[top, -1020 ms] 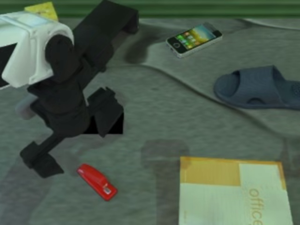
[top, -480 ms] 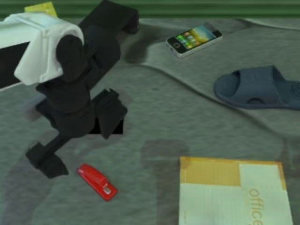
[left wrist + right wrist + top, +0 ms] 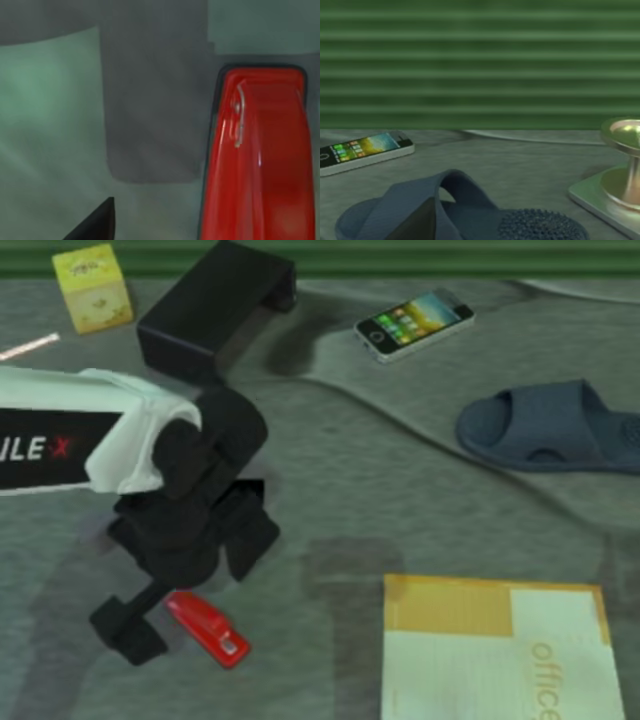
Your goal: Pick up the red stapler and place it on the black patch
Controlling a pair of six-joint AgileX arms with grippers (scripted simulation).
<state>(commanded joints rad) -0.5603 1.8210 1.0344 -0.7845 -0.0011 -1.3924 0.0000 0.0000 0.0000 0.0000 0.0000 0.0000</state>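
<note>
top view — one red stapler (image 3: 207,628), one left gripper (image 3: 170,612) — one phone (image 3: 414,324)

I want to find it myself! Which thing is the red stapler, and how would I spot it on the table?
Start at the big yellow and white office pad at the table's near edge, then look to its left. There lies the red stapler, flat and slanted, right beside the left gripper hanging over it. It is the only glossy red thing there, with a small pale mark at one end.
</note>
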